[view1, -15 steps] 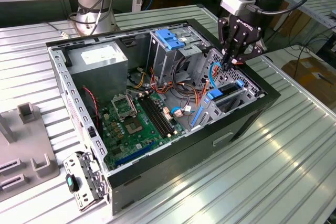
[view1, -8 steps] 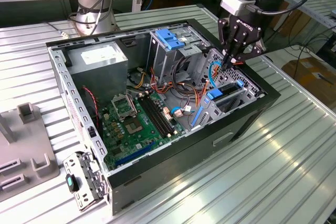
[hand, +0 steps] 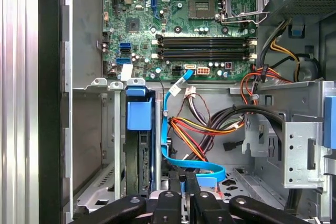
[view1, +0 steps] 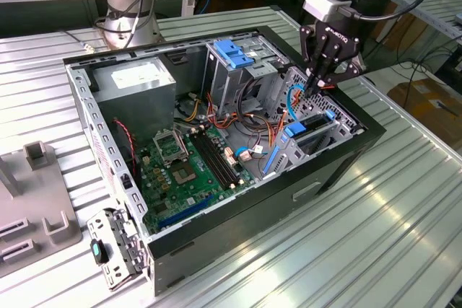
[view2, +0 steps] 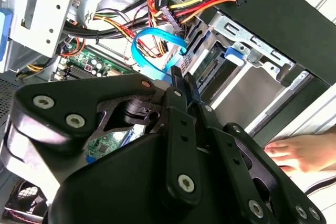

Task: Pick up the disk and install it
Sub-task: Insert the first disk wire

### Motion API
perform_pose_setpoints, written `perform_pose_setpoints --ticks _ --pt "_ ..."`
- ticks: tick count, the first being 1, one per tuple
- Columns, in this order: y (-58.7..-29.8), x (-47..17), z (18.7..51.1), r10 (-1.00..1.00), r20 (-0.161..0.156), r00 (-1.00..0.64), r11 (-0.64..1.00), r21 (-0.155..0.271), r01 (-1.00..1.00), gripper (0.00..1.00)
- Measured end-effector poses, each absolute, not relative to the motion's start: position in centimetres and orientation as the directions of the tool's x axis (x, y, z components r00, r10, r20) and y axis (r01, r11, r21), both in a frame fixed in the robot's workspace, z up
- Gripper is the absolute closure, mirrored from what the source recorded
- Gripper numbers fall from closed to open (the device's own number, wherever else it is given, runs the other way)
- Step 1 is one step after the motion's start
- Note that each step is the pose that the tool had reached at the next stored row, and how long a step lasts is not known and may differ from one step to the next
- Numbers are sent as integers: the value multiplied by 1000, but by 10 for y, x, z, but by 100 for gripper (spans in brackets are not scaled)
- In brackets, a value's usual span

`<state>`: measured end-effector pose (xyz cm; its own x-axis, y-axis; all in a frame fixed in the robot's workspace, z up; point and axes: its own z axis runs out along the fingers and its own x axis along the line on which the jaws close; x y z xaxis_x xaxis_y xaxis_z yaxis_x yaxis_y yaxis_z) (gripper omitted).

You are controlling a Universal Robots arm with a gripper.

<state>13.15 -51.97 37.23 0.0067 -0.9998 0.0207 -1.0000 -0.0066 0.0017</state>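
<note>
The disk (view1: 312, 125) stands on edge in the drive bay at the corner of the open computer case (view1: 238, 221) on the exterior view's right. In the first wrist view its blue carrier tab (hand: 139, 113) caps the dark disk (hand: 140, 156) between the bay's metal walls. The disk (view2: 210, 69) also shows in the second wrist view with a blue tab at its end. My gripper (view1: 315, 86) hangs just above the bay, beside the disk and apart from it. It is shut, fingertips (hand: 173, 184) together, on a flat blue cable (hand: 168, 145). My gripper (view2: 181, 74) holds the cable.
A tall drive cage with a blue latch (view1: 234, 52) rises in the middle of the case. Coloured power cables (hand: 210, 124) cross between cage and bay. The motherboard (view1: 188, 164) lies on the case floor. A person's hand (view2: 299, 153) rests outside the case wall. A grey fixture (view1: 36, 207) sits on the exterior view's left.
</note>
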Motion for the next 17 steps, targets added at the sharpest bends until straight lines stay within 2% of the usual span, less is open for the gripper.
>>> perform_pose_setpoints --ticks 17 --pt "-543 119 359 -999 18 42 -43 -34 -999 84"
